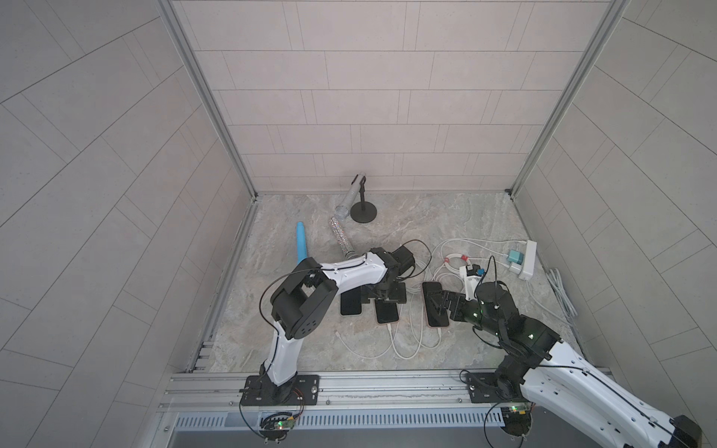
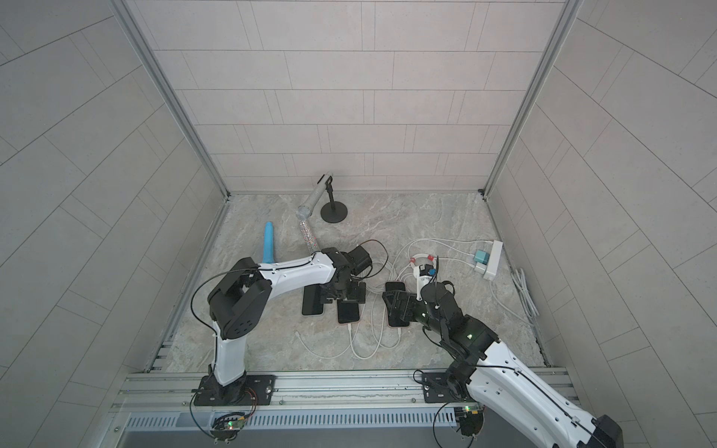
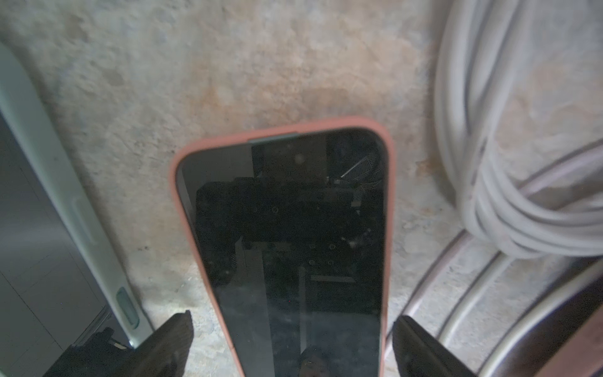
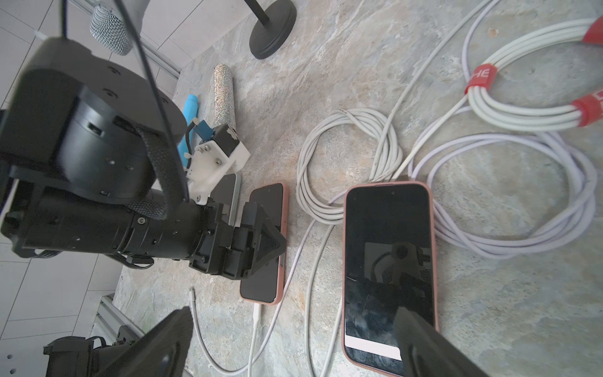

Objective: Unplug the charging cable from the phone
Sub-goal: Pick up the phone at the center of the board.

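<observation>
The left tool (image 3: pixel 293 316) hangs low over a pink-cased phone (image 3: pixel 293 228) that lies face up on the desk (image 4: pixel 359 65). Its jaws are spread wide, one on each long side of the phone, with a gap showing on both sides, so it grips nothing. The right tool (image 4: pixel 293 311) is also wide open and empty. It hovers over a second pink-cased phone (image 4: pixel 388 261), which lies just beside the first with coils of white cord between them. The charging cable (image 4: pixel 303 248) is plugged in: its white plug (image 4: pixel 257 310) sits in the end of the first phone nearest the robot, and the cord loops off across the desk. A third phone in a pale case (image 3: pixel 49 182) lies on the far side of the left tool, and a loose cable end (image 4: pixel 192 290) rests near it, connected to nothing. The step in hand looks like the approach, with the left tool lined up to pin the first phone and nothing pulled so far. The next move probably calls for closing the left jaws gently on the phone's sides to steady it. The right tool would then need to shift across to the white plug, pinch the plug body rather than the cord, and draw it straight out along the phone's length, keeping clear of the coils.
</observation>
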Robot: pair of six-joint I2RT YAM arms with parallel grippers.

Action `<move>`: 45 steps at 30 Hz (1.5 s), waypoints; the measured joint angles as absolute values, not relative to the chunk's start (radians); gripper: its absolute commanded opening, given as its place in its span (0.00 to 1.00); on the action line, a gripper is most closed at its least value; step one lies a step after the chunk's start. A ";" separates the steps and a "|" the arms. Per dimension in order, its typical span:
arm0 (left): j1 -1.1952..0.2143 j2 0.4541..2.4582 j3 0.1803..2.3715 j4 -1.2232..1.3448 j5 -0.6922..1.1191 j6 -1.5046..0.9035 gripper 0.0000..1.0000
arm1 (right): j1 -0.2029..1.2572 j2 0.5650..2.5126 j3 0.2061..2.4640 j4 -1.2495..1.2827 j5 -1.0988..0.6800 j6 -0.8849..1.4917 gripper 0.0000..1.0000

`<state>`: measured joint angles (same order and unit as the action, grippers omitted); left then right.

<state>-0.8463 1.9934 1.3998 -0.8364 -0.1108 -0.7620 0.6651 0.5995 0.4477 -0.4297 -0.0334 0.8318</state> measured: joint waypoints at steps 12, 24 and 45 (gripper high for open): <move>-0.835 2.032 1.420 -0.842 -0.116 -0.785 0.87 | 0.665 0.603 0.437 -0.410 -0.044 0.839 1.00; -0.828 2.033 1.420 -0.842 -0.108 -0.794 0.57 | 0.665 0.603 0.437 -0.411 -0.047 0.839 1.00; -0.825 2.020 1.412 -0.819 -0.101 -0.762 0.00 | 0.665 0.603 0.437 -0.411 -0.066 0.838 0.96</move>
